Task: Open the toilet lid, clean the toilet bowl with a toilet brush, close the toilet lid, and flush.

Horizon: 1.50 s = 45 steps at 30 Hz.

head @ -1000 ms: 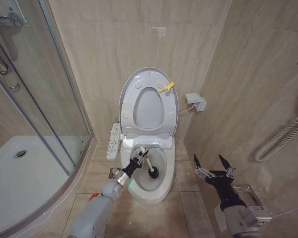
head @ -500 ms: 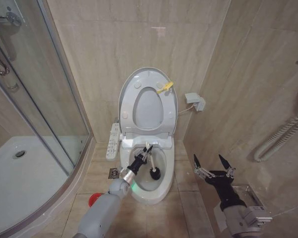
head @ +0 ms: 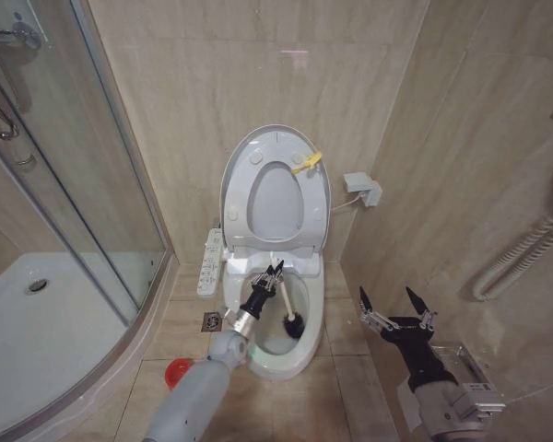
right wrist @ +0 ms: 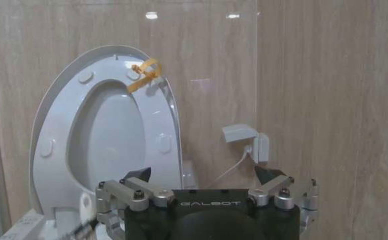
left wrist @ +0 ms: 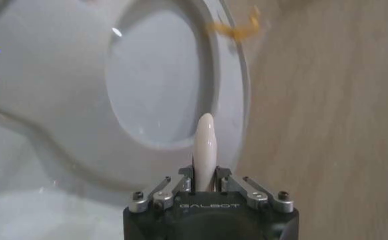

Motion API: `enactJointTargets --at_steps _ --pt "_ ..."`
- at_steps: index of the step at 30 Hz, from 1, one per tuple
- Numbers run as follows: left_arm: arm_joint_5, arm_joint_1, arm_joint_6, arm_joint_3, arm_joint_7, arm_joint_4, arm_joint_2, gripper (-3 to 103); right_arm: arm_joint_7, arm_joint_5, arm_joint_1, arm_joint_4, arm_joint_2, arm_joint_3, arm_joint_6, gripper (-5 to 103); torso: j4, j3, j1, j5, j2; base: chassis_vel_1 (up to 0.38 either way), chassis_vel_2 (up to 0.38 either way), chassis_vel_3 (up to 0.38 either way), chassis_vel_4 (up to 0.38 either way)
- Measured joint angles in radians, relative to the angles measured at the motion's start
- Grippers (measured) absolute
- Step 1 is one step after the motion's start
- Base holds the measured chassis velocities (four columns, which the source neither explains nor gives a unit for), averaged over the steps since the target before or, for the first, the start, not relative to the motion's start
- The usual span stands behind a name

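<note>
Toilet brush (head: 284, 299) held inside the open toilet bowl (head: 306, 343) by the left end effector (head: 269, 277).

The toilet lid (head: 244, 152) is raised upright against the wall, with the ring-shaped seat (head: 300, 216) lifted against it and a yellow clip (head: 306, 163) seen at its upper rim. The left end effector is clamped on the pale handle of the brush above the bowl's rear; the handle is seen slanting down to the dark bristle head, which is placed low in the bowl toward its right side. In the left wrist view the handle tip is seen protruding between closed fingers (left wrist: 222, 183). The right end effector (head: 395, 306) is held in the air to the right of the toilet, well apart from it, with its fingers spread wide and nothing gripped. A red holder (head: 175, 371) is seen on the floor just left of the bowl.
</note>
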Motion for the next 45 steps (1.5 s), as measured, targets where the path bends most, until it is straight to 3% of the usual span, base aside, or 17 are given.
enactJointTargets --at_steps 2,9,11,15,18,19,21,26,29,32,35,37,39,41,42,43,45 --pt "0.049 0.0 -0.012 -0.005 0.014 0.026 0.003 19 0.0 0.0 0.0 0.0 0.0 0.0 0.0 100 0.0005 0.0 0.0 0.0001 0.0 0.0 0.0 0.0 0.0" --pt "0.364 -0.017 -0.085 -0.078 0.061 0.113 0.017 19 0.0 0.0 0.0 0.0 0.0 0.0 0.0 100 0.0002 0.0 0.0 0.0003 0.0 0.0 0.0 0.0 0.0" --pt "0.417 -0.024 -0.103 -0.092 0.057 0.127 0.015 19 0.0 0.0 0.0 0.0 0.0 0.0 0.0 100 0.0015 0.001 0.0 -0.0001 0.0 0.0 0.0 0.0 0.0" --pt "0.467 -0.051 -0.144 -0.121 0.009 0.151 -0.001 19 0.0 0.0 0.0 0.0 0.0 0.0 0.0 100 0.0003 0.0 0.0 0.0006 0.0 0.0 0.0 0.0 0.0" --pt "0.34 -0.038 -0.136 -0.085 -0.056 0.137 -0.013 19 0.0 0.0 0.0 0.0 0.0 0.0 0.0 100 0.0004 0.0 0.0 0.0004 0.0 0.0 0.0 0.0 0.0" --pt "0.34 -0.038 -0.136 -0.085 -0.056 0.137 -0.013 19 0.0 0.0 0.0 0.0 0.0 0.0 0.0 100 0.0004 0.0 0.0 0.0004 0.0 0.0 0.0 0.0 0.0" --pt "0.195 -0.008 -0.092 -0.043 -0.093 0.079 -0.013 19 0.0 0.0 0.0 0.0 0.0 0.0 0.0 100 0.0007 0.0 0.0 -0.0001 0.0 0.0 0.0 0.0 0.0" --pt "0.005 0.054 -0.045 -0.005 -0.115 -0.015 -0.025 19 0.0 0.0 0.0 0.0 0.0 0.0 0.0 100 0.0011 0.0 0.0 0.0004 0.0 0.0 0.0 0.0 0.0" --pt "0.031 0.076 -0.054 -0.013 -0.107 -0.011 -0.041 19 0.0 0.0 0.0 0.0 0.0 0.0 0.0 100 0.001 0.0 0.0 0.0004 0.0 0.0 0.0 0.0 0.0" --pt "0.121 0.087 -0.077 -0.027 -0.092 0.015 -0.048 19 0.0 0.0 0.0 0.0 0.0 0.0 0.0 100 0.0006 0.0 0.0 0.0001 0.0 0.0 0.0 0.0 0.0" --pt "0.296 0.088 -0.112 -0.066 -0.082 0.052 -0.048 20 0.0 0.0 0.0 0.0 0.0 0.0 0.0 100 0.0003 0.0 0.0 0.0001 0.0 0.0 0.0 0.0 0.0" --pt "0.318 0.088 -0.114 -0.072 -0.083 0.053 -0.045 20 0.0 0.0 0.0 0.0 0.0 0.0 0.0 100 0.0003 0.0 0.0 0.0 0.0 0.0 0.0 0.0 0.0" --pt "0.305 0.09 -0.112 -0.074 -0.087 0.046 -0.04 20 0.0 0.0 0.0 0.0 0.0 0.0 0.0 100 0.0002 0.0 0.0 0.0 0.0 0.0 0.0 0.0 0.0" --pt "0.188 0.102 -0.082 -0.066 -0.102 0.004 -0.035 20 0.0 0.0 0.0 0.0 0.0 0.0 0.0 100 0.0007 0.0 0.0 0.0002 0.0 0.0 0.0 0.0 0.0" --pt "0.081 0.114 -0.058 -0.058 -0.11 -0.044 -0.037 20 0.0 0.0 0.0 0.0 0.0 0.0 0.0 100 0.0007 0.0 0.0 0.0002 0.0 0.0 0.0 0.0 0.0" --pt "0.081 0.114 -0.058 -0.058 -0.11 -0.044 -0.037 20 0.0 0.0 0.0 0.0 0.0 0.0 0.0 100 0.0007 0.0 0.0 0.0002 0.0 0.0 0.0 0.0 0.0" --pt "-0.021 0.129 -0.03 -0.058 -0.117 -0.1 -0.049 20 0.0 0.0 0.0 0.0 0.0 0.0 0.0 100 0.0006 0.0 0.0 0.0001 0.0 0.0 0.0 0.0 0.0"
